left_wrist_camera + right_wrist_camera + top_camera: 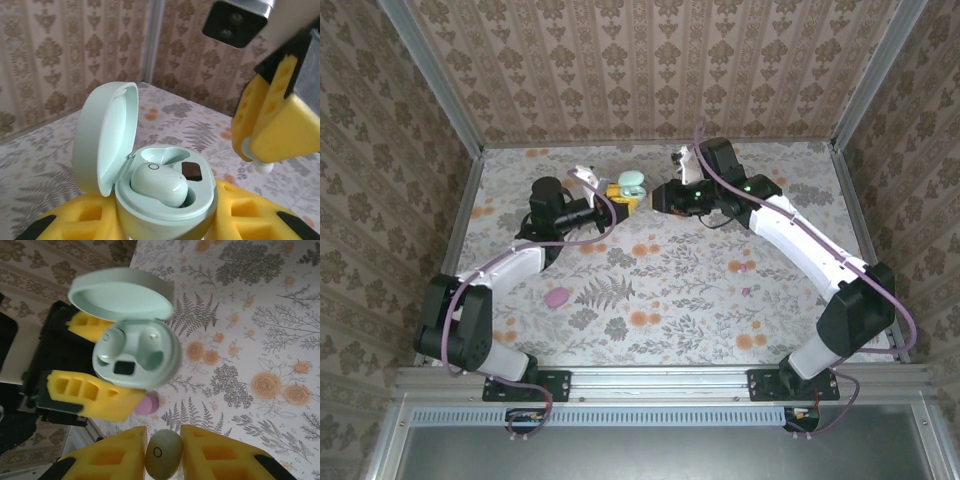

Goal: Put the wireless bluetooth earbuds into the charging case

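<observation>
- Mint-green charging case (165,212) is clenched between the yellow foam pads of my left gripper (165,226). It is held up off the table (720,300) with the lid (105,140) swung fully open.
- First earbud (159,184) is inside the case and looks fully down in its socket.
- Empty socket (150,345) sits right beside it in the case. I see nothing blocking it.
- Second earbud (163,454) is pinched between the pads of my right gripper (163,437). It is near the case and not touching it.
- In the left wrist view the second earbud's pale tip pokes out under those pads, off to the side of the case rim and above it.
- My read: roughly half done, one bud in and one to go.
- Left to do: line the second earbud up over the empty socket, get its orientation right, press it in and let go.
- Closing the lid may follow, though the task line doesn't ask for it.
- A small pink piece (556,297) lies on the table well apart from the case. I can't tell what it is.
</observation>
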### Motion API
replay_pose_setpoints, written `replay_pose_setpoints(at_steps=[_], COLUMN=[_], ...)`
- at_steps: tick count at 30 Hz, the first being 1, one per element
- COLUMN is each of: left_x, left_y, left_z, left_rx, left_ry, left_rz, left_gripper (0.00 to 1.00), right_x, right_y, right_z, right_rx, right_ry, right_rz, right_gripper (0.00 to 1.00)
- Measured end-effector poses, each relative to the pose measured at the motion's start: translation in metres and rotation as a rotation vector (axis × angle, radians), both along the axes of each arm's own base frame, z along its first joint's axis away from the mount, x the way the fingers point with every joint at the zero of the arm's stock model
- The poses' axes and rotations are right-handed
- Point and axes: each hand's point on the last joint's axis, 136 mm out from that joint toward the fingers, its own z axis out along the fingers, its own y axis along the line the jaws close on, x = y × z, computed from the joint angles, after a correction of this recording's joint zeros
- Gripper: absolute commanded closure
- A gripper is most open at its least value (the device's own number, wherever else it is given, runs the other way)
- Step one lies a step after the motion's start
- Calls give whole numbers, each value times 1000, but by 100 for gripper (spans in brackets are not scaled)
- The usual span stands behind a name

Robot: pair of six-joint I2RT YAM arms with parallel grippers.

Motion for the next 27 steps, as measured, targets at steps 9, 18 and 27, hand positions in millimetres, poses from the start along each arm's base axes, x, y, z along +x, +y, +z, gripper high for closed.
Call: replay_pose_setpoints(at_steps=[9,18,27], left_x=[-15,-22,-27], left_y=[-14,-18,-20], left_z=[16,16,13], left_rx=[-22,-15,-8], left_ry=[-43,-49,-34], left_rz=[-111,-160,-193], left_gripper=[78,78,78], right_x=[0,-1,-5], right_y=[0,-4,-5], right_z=[18,29,38], right_rx=[7,9,7], right_ry=[-66,-100,-142], right_rz=[43,51,69], right_gripper=[74,75,75])
